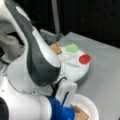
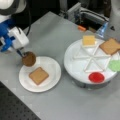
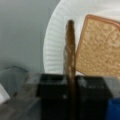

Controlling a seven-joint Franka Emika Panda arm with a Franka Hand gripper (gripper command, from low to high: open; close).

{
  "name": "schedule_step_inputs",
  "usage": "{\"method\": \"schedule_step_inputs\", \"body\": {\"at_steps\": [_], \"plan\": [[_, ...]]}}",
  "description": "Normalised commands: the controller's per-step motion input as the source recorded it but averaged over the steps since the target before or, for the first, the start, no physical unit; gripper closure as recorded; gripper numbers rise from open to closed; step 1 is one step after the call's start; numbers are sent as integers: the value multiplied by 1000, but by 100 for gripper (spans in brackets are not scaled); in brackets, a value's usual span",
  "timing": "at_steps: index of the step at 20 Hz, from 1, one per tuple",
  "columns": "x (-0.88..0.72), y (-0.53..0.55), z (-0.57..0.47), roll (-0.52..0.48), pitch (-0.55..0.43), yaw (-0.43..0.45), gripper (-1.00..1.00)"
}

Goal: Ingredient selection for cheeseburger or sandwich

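Toast, one brown square (image 2: 38, 75), lies on the white paper plate (image 2: 53, 65) while the gripper (image 2: 23, 55) jaws apparently clamp the dark round patty (image 2: 29, 59) edge-on over its left rim; cheese (image 2: 88, 40) remains in the tray (image 2: 72, 65).

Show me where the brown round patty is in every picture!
Front view: the patty hangs in the claw, over the paper plate's left edge.
Front view: not visible; the arm blocks it.
Wrist view: the patty stands edge-on at center.
Shared landmark: the toast square on the plate.
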Motion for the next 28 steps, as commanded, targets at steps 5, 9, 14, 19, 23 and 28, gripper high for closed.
{"method": "schedule_step_inputs", "body": {"at_steps": [5,9,14,19,23,28], "plan": [[301,103,-197,-76,76,-3,100],[198,32,-170,-80,74,-8,100],[95,-10,-81,-112,75,13,100],[24,17,-124,-132,58,23,100],[-24,67,-196,-146,30,29,100],[-110,121,-154,-165,1,41,100]]}}
